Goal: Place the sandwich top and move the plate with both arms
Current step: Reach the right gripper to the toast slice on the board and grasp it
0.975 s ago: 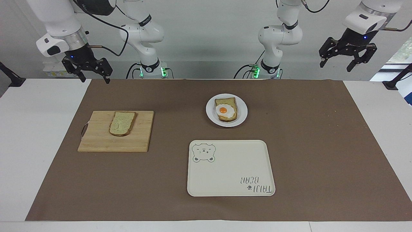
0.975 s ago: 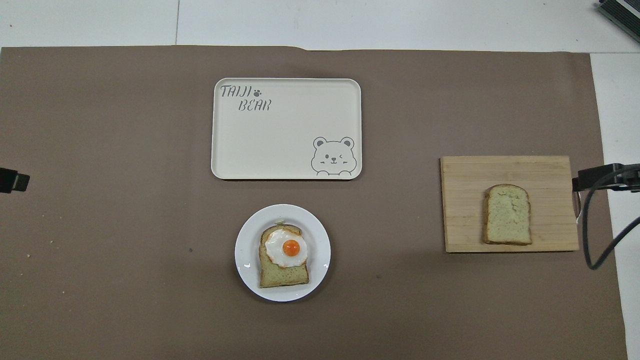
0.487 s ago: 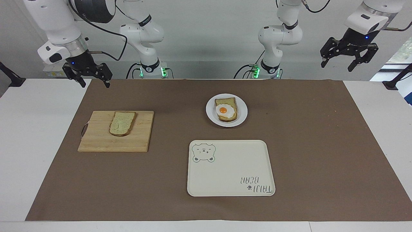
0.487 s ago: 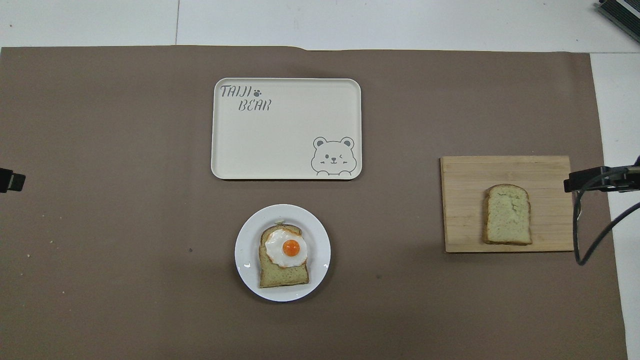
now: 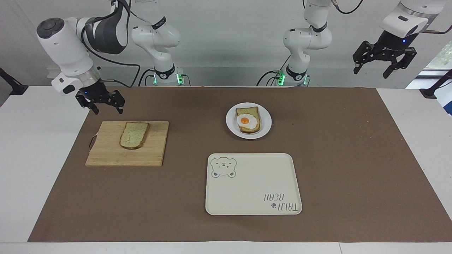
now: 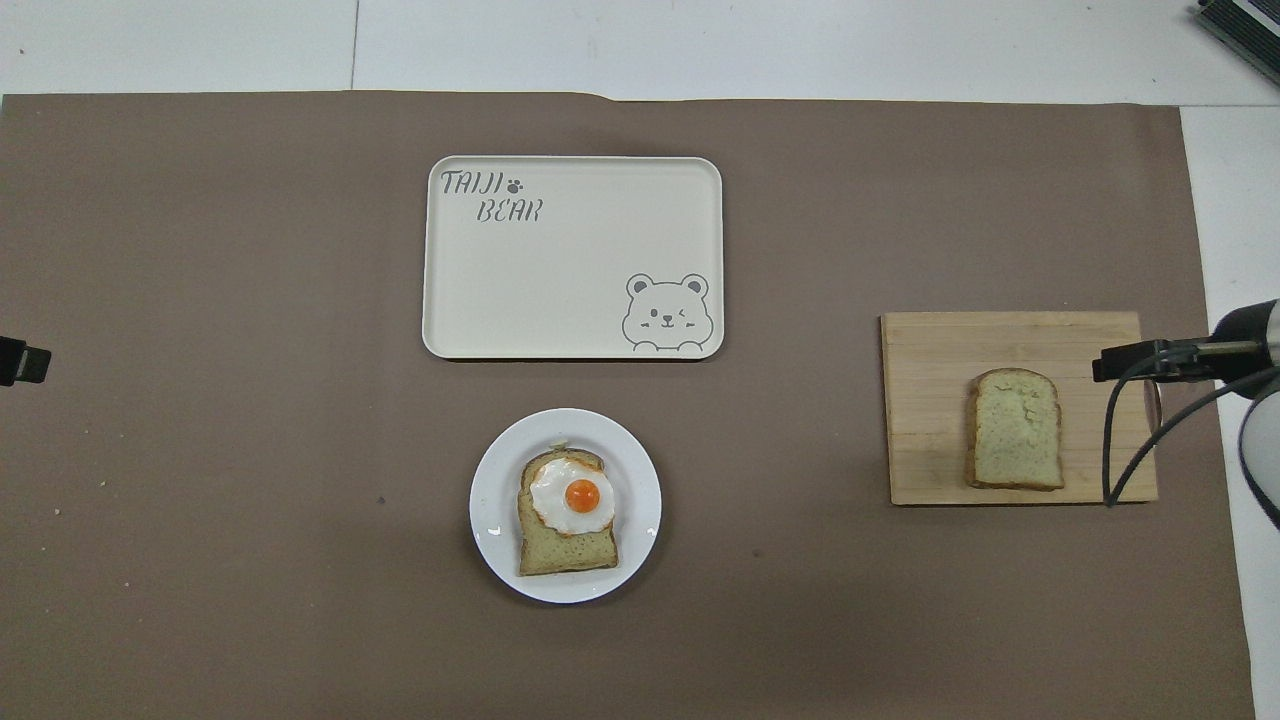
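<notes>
The sandwich top (image 5: 133,135) (image 6: 1015,443), a plain speckled bread slice, lies flat on a wooden cutting board (image 5: 113,155) (image 6: 920,400) toward the right arm's end of the table. The white plate (image 5: 231,123) (image 6: 490,500) sits mid-table and carries a bread slice with a fried egg (image 5: 248,120) (image 6: 568,510). My right gripper (image 5: 108,110) hangs open and empty in the air, over the board's edge at the right arm's end, apart from the bread. My left gripper (image 5: 370,72) waits high and open over the left arm's end of the table.
A cream rectangular tray (image 5: 252,183) (image 6: 570,270) with a bear drawing lies farther from the robots than the plate. A brown mat (image 5: 339,158) covers most of the white table. The right arm's cable (image 6: 1130,440) loops over the board's edge.
The right arm has lowered its open gripper and brought it in toward the cutting board. The left gripper has barely shifted. Bread, plate and tray have not moved.
</notes>
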`<state>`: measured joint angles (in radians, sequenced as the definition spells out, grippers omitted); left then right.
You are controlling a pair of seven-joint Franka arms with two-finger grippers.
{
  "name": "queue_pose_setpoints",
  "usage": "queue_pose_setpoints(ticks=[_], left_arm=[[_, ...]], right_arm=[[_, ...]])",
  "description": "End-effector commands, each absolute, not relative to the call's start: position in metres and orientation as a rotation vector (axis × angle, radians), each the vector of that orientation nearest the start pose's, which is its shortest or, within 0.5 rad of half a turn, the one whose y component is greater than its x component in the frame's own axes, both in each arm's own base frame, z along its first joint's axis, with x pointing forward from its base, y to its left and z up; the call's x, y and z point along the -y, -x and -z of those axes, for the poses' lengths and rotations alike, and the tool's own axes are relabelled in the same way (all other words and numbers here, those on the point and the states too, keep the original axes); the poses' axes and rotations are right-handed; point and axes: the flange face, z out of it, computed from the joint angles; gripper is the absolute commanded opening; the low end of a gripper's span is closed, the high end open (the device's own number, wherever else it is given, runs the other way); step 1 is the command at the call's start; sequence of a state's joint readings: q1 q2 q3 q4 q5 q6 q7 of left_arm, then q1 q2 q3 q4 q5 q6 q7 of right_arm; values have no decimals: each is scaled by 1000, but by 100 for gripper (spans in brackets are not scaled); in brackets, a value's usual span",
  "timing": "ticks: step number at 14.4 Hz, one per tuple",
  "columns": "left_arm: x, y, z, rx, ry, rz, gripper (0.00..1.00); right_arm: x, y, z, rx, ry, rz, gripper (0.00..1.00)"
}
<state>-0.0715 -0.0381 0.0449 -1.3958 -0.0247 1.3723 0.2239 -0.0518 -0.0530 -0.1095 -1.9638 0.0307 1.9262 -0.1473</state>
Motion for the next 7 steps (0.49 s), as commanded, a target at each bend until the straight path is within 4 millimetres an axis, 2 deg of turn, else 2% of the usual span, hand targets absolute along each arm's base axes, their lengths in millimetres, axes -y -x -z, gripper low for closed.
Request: queue_pose_setpoints(ticks=[1, 3, 5, 7], left_arm=[[14, -510, -708, -391, 3154, 11, 100], [14, -510, -708, -391, 3154, 8, 100], [14, -510, -708, -391, 3154, 6, 100], [14, -509, -709, -389, 3154, 6, 100]], right_arm=[[99, -549, -459, -56, 3081, 46, 100], [101, -553, -435, -72, 3079, 54, 100], [102, -550, -421, -79, 3082, 63, 100], [112, -549, -392, -127, 3071, 48, 100]])
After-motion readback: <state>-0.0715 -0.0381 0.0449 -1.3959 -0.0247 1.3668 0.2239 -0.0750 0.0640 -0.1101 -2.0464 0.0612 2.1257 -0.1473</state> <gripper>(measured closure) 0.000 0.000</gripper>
